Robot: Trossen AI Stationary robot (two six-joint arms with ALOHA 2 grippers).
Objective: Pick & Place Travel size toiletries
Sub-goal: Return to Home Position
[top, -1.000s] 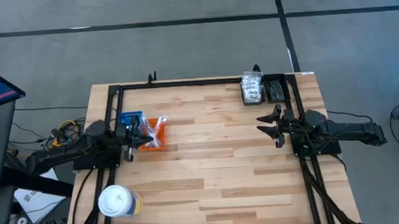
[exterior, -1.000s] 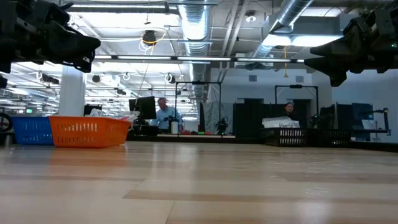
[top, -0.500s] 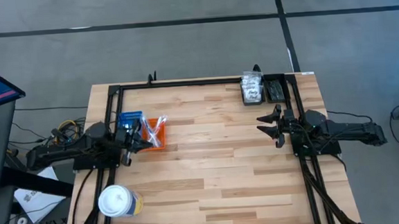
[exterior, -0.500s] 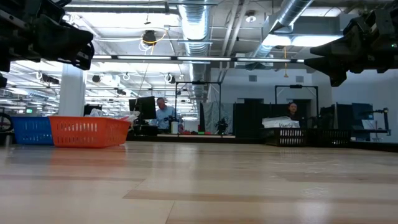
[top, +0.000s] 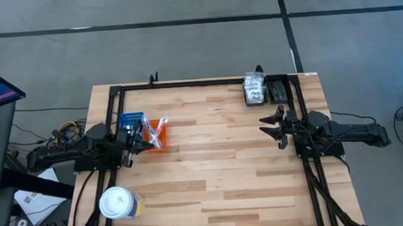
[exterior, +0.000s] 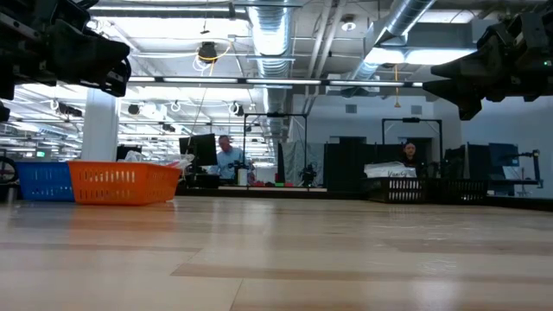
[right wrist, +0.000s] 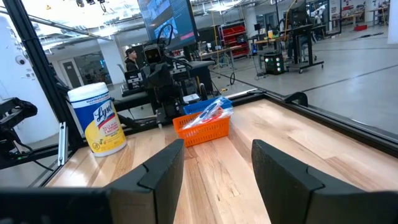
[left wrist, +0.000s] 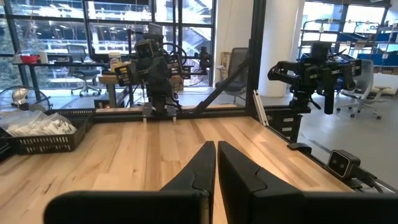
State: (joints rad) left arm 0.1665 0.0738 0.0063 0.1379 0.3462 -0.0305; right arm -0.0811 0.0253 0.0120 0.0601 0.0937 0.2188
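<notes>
I judge this the return-home step. My left pincer [left wrist: 216,144] sits together, my right pincer [right wrist: 214,146] apart; next, simply park both.

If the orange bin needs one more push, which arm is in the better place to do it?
Probably the left. The left gripper, shut, sits right beside the orange bin. The right gripper, open, is far off on the opposite side, nearer the black bins.

Grey floor [top: 184,51], dark tape lines [top: 147,23]; exposed ceiling ducts [exterior: 270,30]; tall windows [left wrist: 62,25]; white column [exterior: 99,125].
</notes>
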